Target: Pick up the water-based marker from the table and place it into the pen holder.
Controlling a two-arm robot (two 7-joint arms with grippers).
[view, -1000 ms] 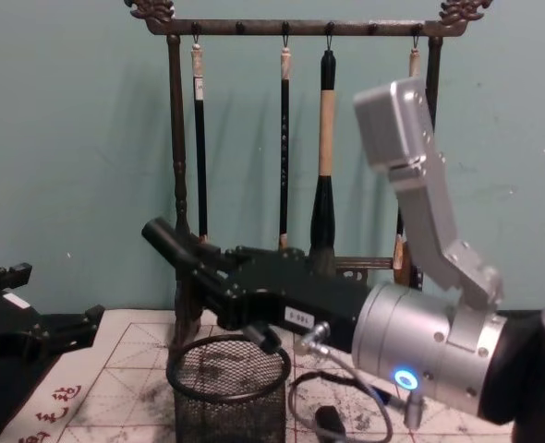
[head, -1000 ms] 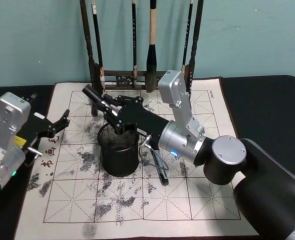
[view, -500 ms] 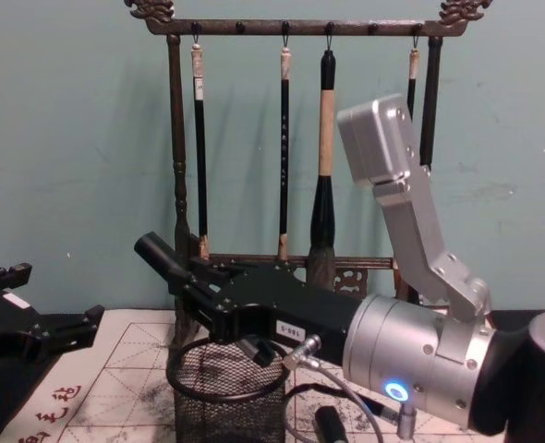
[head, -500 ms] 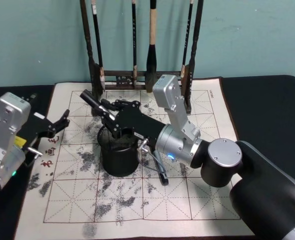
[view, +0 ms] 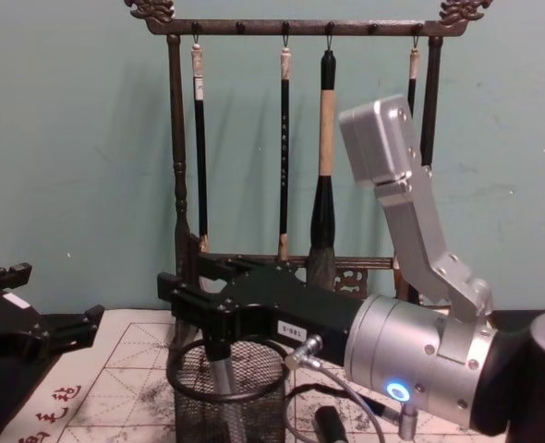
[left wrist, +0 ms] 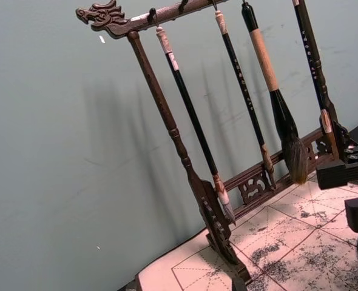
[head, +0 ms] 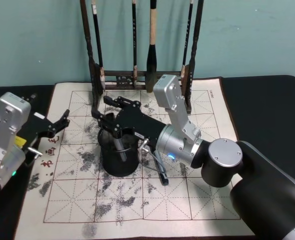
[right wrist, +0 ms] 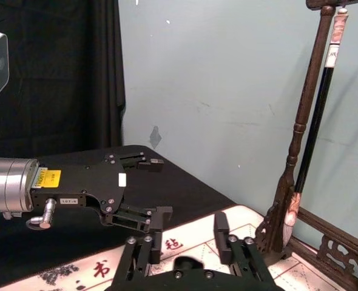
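Note:
The water-based marker (head: 119,148) stands in the pen holder (head: 130,162), a black wire-mesh cup on the cream mat of the table (head: 187,200). Its grey shaft (view: 219,386) shows through the mesh of the pen holder (view: 265,392). My right gripper (head: 105,110) hangs just above the cup's rim, open. The marker's dark top (right wrist: 185,265) sits low between the spread fingers of that gripper (right wrist: 188,234), free of them. My left gripper (head: 62,123) rests open at the mat's left edge, away from the cup.
A tall dark wooden brush rack (head: 137,77) with several hanging brushes stands right behind the cup, close to my right arm. A cable and a small black piece (head: 160,169) lie on the mat just right of the cup. The front of the mat is ink-smudged.
The marker, held tilted above the cup before, has dropped upright into the pen holder. My right gripper has opened and let go of it. The left arm has not moved.

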